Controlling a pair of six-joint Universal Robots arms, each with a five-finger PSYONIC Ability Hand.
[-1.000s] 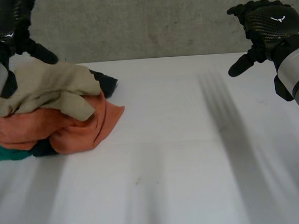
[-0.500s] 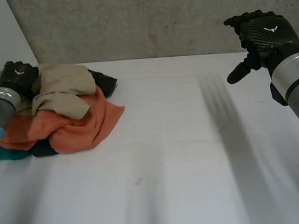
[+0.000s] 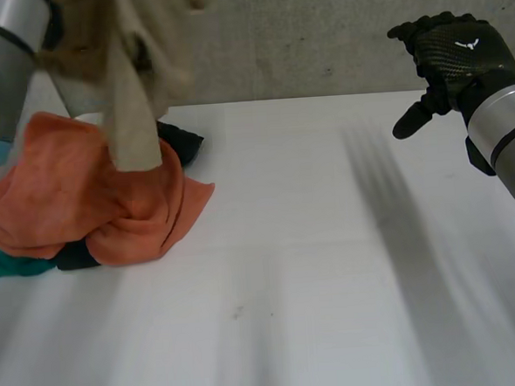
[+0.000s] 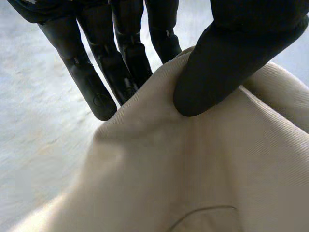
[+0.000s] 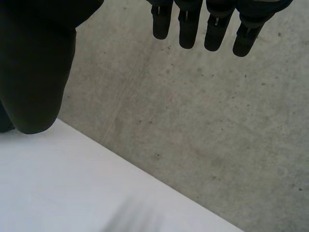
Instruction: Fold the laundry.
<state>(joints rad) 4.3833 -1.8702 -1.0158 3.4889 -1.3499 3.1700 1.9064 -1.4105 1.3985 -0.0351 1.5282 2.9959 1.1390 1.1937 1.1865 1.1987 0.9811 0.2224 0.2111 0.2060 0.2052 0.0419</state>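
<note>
Laundry lay heaped at the worktop's left edge, crumpled orange towel uppermost. Above hung a beige twill cloth, pinched in the left robot hand, probably to free it for folding. The right robot hand hovered empty, loosely open, over the far right edge.

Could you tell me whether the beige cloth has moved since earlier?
Yes: the beige cloth has been lifted upward from the orange cloth, pinched in the left hand.
</note>
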